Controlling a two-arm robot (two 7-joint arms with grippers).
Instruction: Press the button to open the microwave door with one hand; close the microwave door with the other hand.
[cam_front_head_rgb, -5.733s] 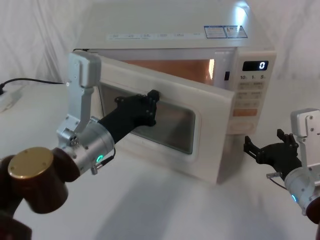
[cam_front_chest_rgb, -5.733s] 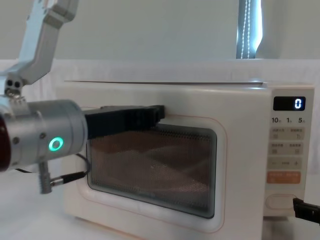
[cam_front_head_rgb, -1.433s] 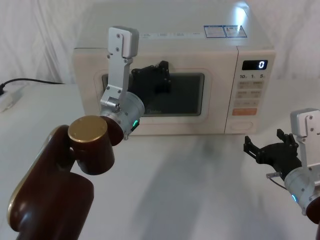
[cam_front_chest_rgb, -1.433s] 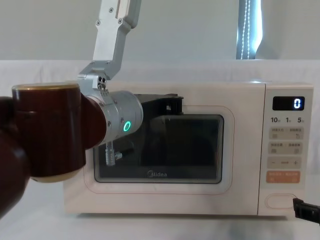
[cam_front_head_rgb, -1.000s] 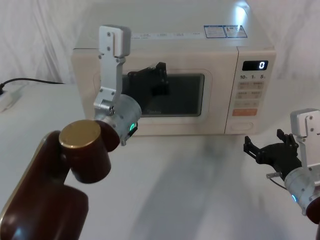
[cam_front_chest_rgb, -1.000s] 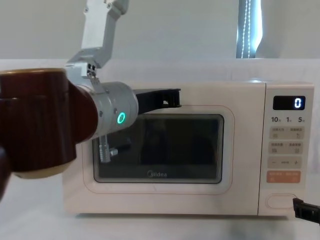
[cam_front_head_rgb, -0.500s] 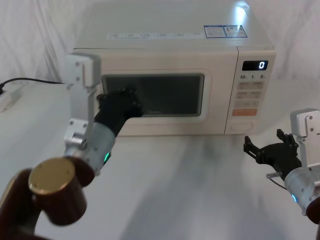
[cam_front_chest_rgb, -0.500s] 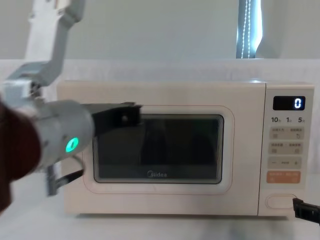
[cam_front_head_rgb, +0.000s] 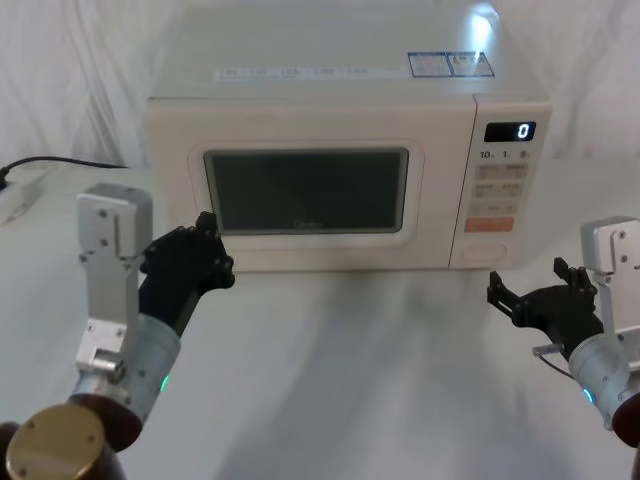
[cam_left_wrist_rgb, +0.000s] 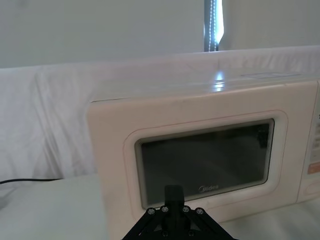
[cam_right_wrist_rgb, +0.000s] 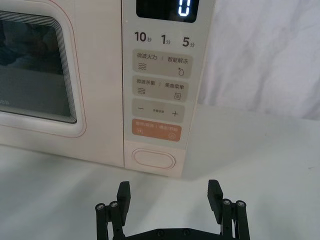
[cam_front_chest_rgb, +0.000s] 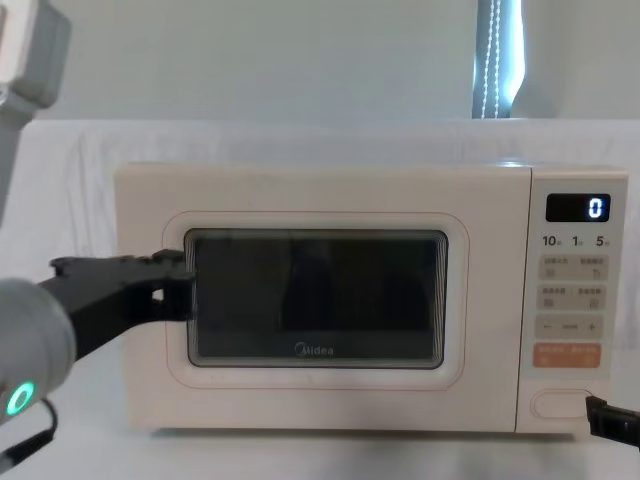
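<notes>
The cream microwave (cam_front_head_rgb: 330, 90) stands at the back of the table with its microwave door (cam_front_head_rgb: 305, 190) flush against the body, window dark. The door is also in the chest view (cam_front_chest_rgb: 315, 295) and the left wrist view (cam_left_wrist_rgb: 205, 160). My left gripper (cam_front_head_rgb: 212, 250) hangs shut just before the door's lower left corner, apart from it (cam_front_chest_rgb: 178, 280) (cam_left_wrist_rgb: 173, 192). The wide cream button (cam_front_head_rgb: 484, 252) (cam_right_wrist_rgb: 154, 159) sits lowest on the control strip. My right gripper (cam_front_head_rgb: 530, 285) is open, a little in front of and below the button (cam_right_wrist_rgb: 169, 200).
The display (cam_right_wrist_rgb: 167, 9) reads 0, and an orange key (cam_right_wrist_rgb: 157, 130) sits just above the button. A black cable (cam_front_head_rgb: 60, 162) and a white power strip (cam_front_head_rgb: 15, 200) lie at the far left. White cloth covers the table (cam_front_head_rgb: 380, 380) between my arms.
The door, ajar at first, was pushed shut by my left gripper. That arm has since drawn back and down to the front left. The right arm has not moved.
</notes>
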